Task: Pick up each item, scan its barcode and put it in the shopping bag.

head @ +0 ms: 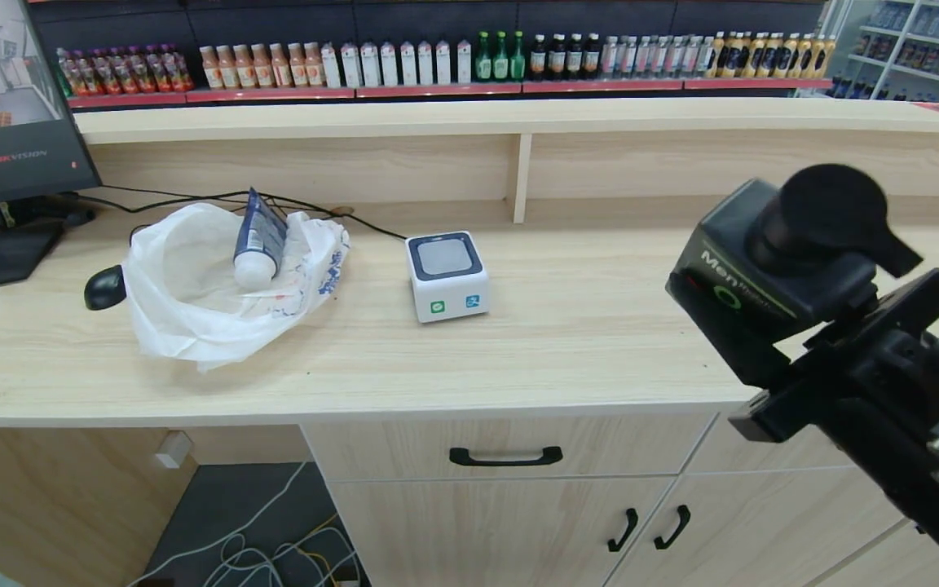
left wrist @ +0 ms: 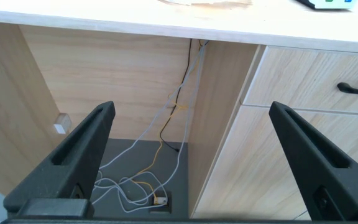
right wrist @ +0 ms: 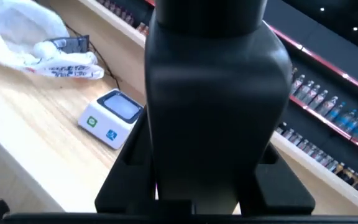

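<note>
Right claw [head: 828,342] tight around boxy black bottle [head: 763,269] with round cap; left claw [left wrist: 192,111] splayed.

You see surface [head: 567,342]: pale wood-grain laminate, matt, smooth. Shopping bag [head: 184,318]: thin white plastic film, crinkled, half see-through. Tube [head: 257,240] in it: glossy plastic, smooth. Scanner [head: 445,281]: smooth white plastic cube, shiny glass-like window on top. Black bottle [head: 771,261]: satin plastic body, matt cap. Your left pincer [left wrist: 191,112] fingers [left wrist: 79,155]: matt black plastic. Drawer handle [head: 506,456]: black, slight sheen. Mouse [head: 105,287]: glossy black plastic.
</note>
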